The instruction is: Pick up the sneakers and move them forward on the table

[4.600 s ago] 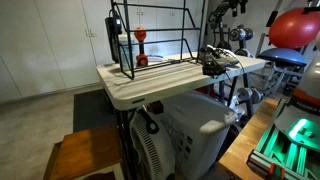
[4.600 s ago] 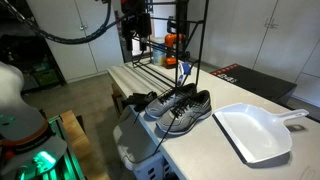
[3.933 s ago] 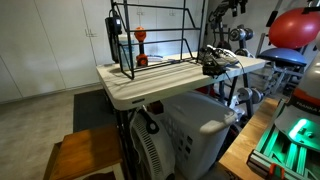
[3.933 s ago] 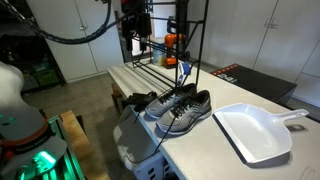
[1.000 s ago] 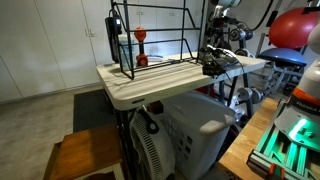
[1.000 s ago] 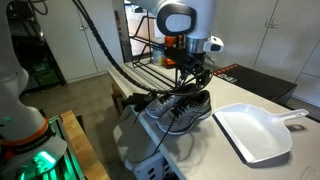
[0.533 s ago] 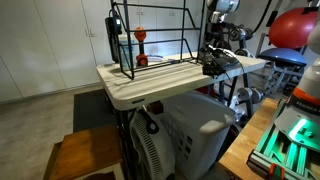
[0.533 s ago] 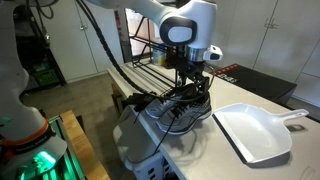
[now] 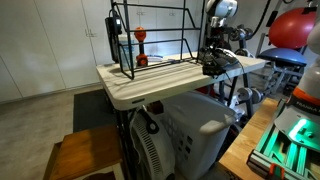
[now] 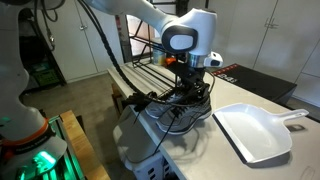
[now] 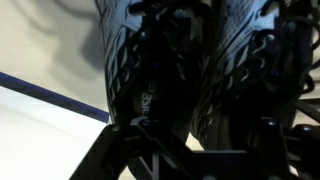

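Hanging straight down from the white arm, the black Robotiq pincer [image 10: 190,90] is sitting right on top of the pair of small dark sneakers with pale soles [image 10: 172,118], its tip meeting their uppers. In the wrist view dark mesh and laces [image 11: 150,60] are filling most of the picture, so I cannot tell whether the fingers are spread or pinching. The sneakers are lying side by side near the edge of the off-white plastic counter [image 10: 205,148]. In an exterior view the pincer [image 9: 213,55] is standing over the shoes [image 9: 215,67] towards one end of the counter [image 9: 150,82]. A white plastic dustpan [image 10: 255,135] is lying just beside the sneakers, and a black wire rack [image 9: 128,60] is standing close behind them.
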`<control>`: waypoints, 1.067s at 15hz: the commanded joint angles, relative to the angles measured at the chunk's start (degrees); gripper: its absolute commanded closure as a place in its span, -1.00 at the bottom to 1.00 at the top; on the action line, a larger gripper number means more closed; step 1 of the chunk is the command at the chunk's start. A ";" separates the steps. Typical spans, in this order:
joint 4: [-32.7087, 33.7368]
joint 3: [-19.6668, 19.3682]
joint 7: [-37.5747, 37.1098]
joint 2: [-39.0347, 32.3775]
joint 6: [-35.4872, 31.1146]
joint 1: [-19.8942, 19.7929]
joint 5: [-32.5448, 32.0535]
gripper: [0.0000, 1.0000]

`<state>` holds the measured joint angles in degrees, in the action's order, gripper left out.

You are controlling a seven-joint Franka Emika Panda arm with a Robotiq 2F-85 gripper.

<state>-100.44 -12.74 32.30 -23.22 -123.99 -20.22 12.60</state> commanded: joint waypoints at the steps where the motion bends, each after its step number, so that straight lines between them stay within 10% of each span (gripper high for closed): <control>1: 0.56 1.31 -2.13 -1.04 -1.31 -0.67 -2.60 -0.01; 5: 0.36 1.76 -3.67 -0.76 -1.96 -0.28 -4.56 0.07; 7: 0.37 1.91 -4.46 -0.53 -2.10 -0.12 -5.54 0.61; 10: 0.82 2.47 -4.37 0.58 -1.25 -0.38 -5.67 0.90; 16: 5.59 4.53 -1.73 2.54 2.20 -2.68 0.91 0.92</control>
<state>-97.91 -9.97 29.26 -22.27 -124.50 -20.82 10.09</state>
